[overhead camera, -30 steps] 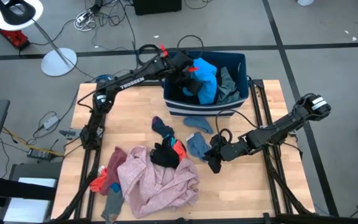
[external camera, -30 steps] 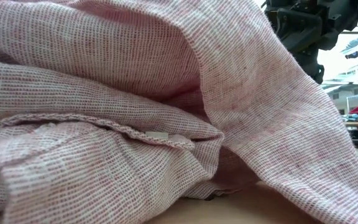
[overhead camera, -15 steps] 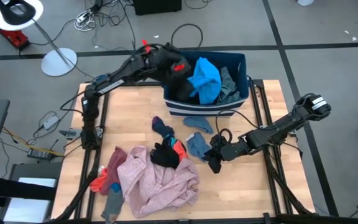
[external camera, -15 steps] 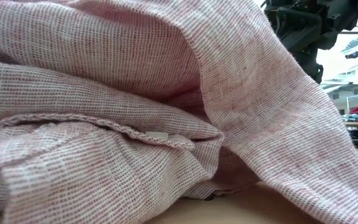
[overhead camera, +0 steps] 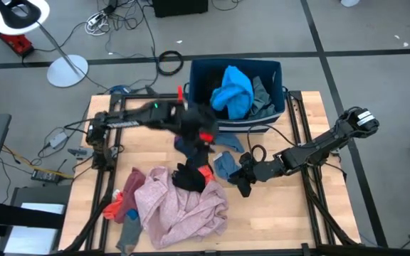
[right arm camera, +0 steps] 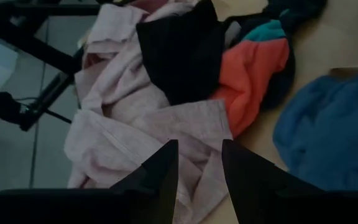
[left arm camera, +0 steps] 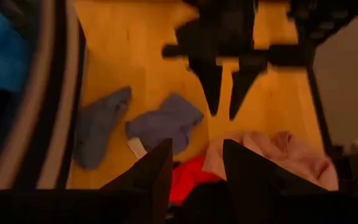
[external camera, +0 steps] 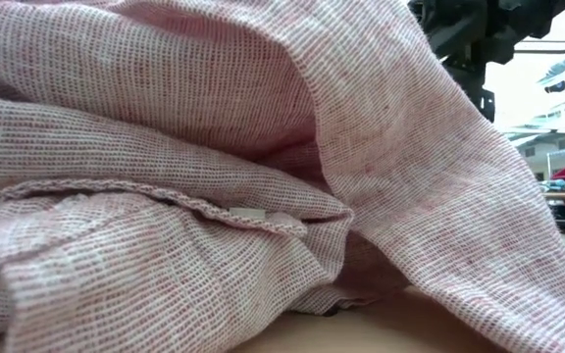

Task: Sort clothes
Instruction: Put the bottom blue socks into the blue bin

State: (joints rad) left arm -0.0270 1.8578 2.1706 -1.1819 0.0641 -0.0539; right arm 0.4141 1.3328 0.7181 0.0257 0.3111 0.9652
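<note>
pink shirt (overhead camera: 180, 206) | bright blue garment (overhead camera: 233, 89) | dark blue bin (overhead camera: 199, 75) | red-orange garment (right arm camera: 253, 71)

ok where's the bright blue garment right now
In the high view the bright blue garment sits in the dark blue bin at the table's far edge, heaped against a grey garment on its right.

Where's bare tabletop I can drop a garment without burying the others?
Bare wood lies along the table's left side, between the left arm and the pink garment, and at the near right corner behind the right claw. Crowded: the strip from the bin to the pink garment.
</note>
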